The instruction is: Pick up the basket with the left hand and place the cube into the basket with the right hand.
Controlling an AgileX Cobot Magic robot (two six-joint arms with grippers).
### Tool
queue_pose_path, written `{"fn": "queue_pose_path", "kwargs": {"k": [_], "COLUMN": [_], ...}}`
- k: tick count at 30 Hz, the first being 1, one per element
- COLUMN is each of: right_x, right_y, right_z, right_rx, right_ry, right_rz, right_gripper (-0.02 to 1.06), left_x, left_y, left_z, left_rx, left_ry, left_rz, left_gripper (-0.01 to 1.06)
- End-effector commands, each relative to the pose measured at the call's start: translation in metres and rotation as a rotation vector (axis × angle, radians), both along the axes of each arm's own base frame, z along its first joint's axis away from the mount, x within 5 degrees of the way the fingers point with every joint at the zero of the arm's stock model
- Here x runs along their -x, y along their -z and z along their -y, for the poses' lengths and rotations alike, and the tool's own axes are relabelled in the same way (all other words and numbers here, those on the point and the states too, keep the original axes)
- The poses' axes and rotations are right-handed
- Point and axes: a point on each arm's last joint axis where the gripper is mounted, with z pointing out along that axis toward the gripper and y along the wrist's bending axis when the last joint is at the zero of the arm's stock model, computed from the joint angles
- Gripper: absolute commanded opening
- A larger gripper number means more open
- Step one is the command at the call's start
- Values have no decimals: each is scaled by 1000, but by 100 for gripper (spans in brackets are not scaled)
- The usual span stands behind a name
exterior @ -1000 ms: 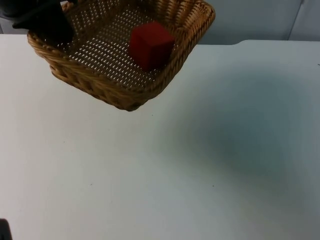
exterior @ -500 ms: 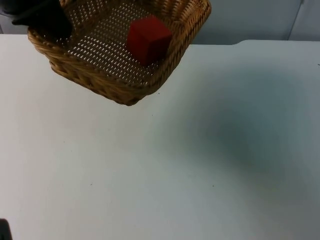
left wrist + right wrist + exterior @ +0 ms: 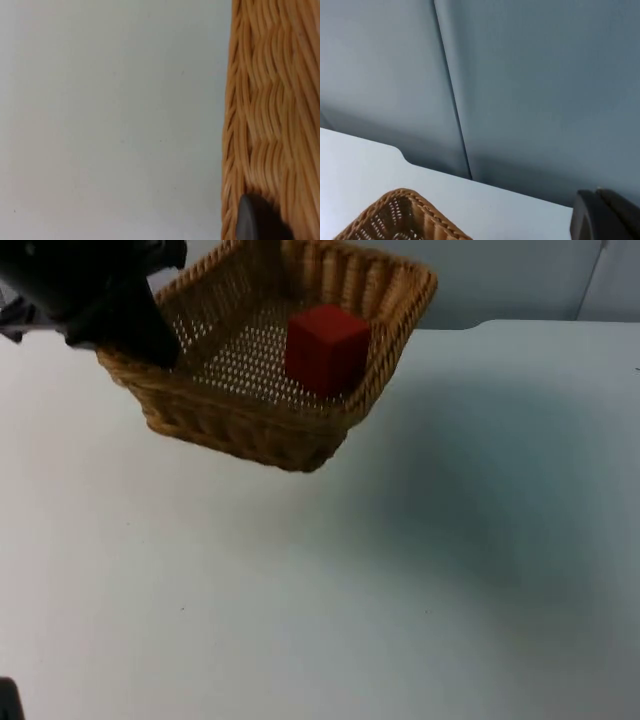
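Basket [image 3: 262,420] hangs tilted above the table [image 3: 400,570], its left rim clamped in the left tool [image 3: 150,340] so the red cube [image 3: 326,348] rests inside against the right wall; the task does not look complete yet. Right tool [image 3: 602,215] waits near the partition wall [image 3: 530,90]; whether it is apart or together I cannot tell

The basket [image 3: 250,425] at the upper left of the frame is tan with a woven wicker pattern, the cube [image 3: 326,348] inside is dark red, and the worktop [image 3: 400,590] is white.
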Motion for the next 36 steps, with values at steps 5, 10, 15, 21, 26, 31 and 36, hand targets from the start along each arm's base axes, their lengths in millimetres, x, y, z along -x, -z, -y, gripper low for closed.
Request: {"fn": "queue_pose_path", "kwargs": {"k": [5,10,15,21,26,31,36], "right_x": [3,2,2,2,2,2,0], "right_y": [-8,-9,-9,-9,-9,-9,-7], "right_z": [3,3,3,3,3,3,13], "right_rx": [3,1,5,8,8,19,118], "right_ry": [-6,-6,-9,-10,-10,-4,54], "right_rz": [41,54,57,58,58,61,64], "right_gripper": [0,0,0,0,0,0,0], "left_x": [-4,-2,3,-7,-32,-56,-63], "left_y": [25,47,66,58,18,-41,-111], "left_z": [2,3,3,-5,-1,4,5], "left_rx": [22,14,-11,-149,-127,-84,-94], "left_ry": [-21,16,73,147,152,121,152], "left_rz": [-80,-163,-245,-164,-93,14,176], "left_gripper": [2,26,69,71,71,60,0]}}
